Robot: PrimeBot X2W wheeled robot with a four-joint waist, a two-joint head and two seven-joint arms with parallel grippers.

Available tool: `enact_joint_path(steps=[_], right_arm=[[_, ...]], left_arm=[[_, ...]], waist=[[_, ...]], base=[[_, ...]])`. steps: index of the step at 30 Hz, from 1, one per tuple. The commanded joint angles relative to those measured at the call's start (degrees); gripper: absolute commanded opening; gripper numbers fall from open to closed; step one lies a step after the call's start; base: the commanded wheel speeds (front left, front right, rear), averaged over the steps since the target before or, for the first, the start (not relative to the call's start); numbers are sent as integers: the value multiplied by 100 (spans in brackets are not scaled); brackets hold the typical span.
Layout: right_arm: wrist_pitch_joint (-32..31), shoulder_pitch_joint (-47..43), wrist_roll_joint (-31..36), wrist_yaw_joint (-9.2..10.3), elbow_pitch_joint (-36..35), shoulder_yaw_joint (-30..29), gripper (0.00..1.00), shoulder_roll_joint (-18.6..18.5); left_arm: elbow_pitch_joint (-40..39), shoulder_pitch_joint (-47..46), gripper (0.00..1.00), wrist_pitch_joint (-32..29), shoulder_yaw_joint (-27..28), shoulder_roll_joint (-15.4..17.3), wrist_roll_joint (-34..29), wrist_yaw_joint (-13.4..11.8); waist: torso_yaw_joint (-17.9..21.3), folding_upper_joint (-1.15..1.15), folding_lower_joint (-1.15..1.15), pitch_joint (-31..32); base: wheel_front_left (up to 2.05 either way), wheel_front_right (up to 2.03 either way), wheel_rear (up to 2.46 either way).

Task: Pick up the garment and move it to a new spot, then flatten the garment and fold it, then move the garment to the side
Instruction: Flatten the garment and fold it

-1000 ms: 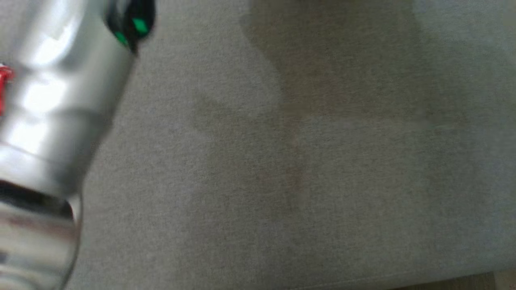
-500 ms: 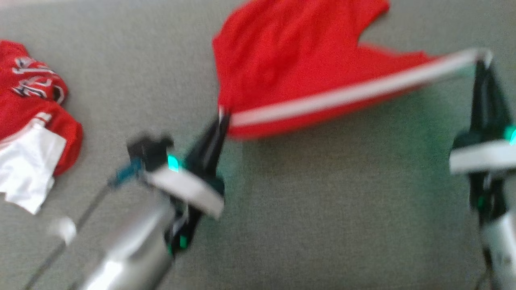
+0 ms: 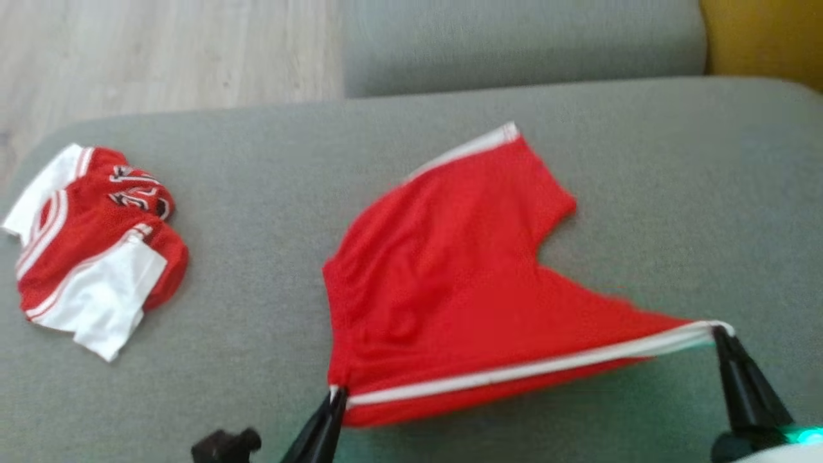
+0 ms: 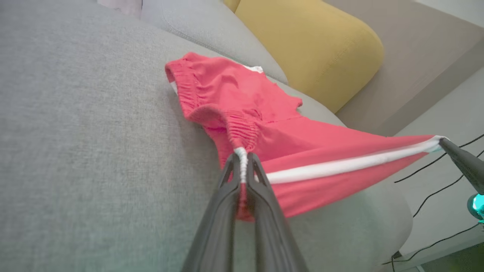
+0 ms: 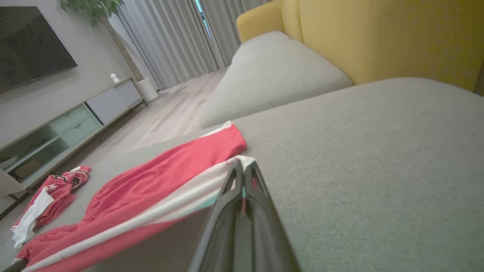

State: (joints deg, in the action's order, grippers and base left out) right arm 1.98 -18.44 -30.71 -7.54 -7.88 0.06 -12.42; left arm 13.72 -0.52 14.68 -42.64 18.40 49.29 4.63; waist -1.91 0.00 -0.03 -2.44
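- Left tool (image 3: 335, 393) is pinching the red shorts (image 3: 443, 283) at the waistband corner.
- Right tool (image 3: 720, 332) is clamping the striped hem end, holding that edge taut.
- Shorts are lying mid-cushion on the grey sofa seat (image 3: 257, 167), near edge hanging raised.

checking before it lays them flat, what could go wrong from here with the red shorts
The left pincer and right pincer each pinch only a corner of the red shorts, stretching the striped side taut: one corner might slip out. The rest lies creased on the sofa cushion, so wrinkles could get folded in.
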Motion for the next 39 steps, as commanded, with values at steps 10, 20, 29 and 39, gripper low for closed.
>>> enact_joint_path(steps=[10,20,29,39], right_arm=[[-630,813,232,5,-546,-487,0,2],[-795,3011,195,5,1048,-8,0,-367],[-872,4858,86,5,2798,660,0,-586],[-234,5886,-90,5,4076,1359,100,-600]], left_arm=[[-980,-420,0,-420,530,-232,708,-147],[344,-2073,0,-531,891,-1119,1142,-40],[1674,-3223,1,-376,986,-1464,1388,133],[2658,-3941,100,-84,628,-1549,1679,271]], waist=[[-476,0,3,-162],[-805,0,3,-977],[-1012,0,3,-1473],[-1091,0,3,-1630]], base=[[0,0,0],[0,0,0],[0,0,0],[0,0,0]])
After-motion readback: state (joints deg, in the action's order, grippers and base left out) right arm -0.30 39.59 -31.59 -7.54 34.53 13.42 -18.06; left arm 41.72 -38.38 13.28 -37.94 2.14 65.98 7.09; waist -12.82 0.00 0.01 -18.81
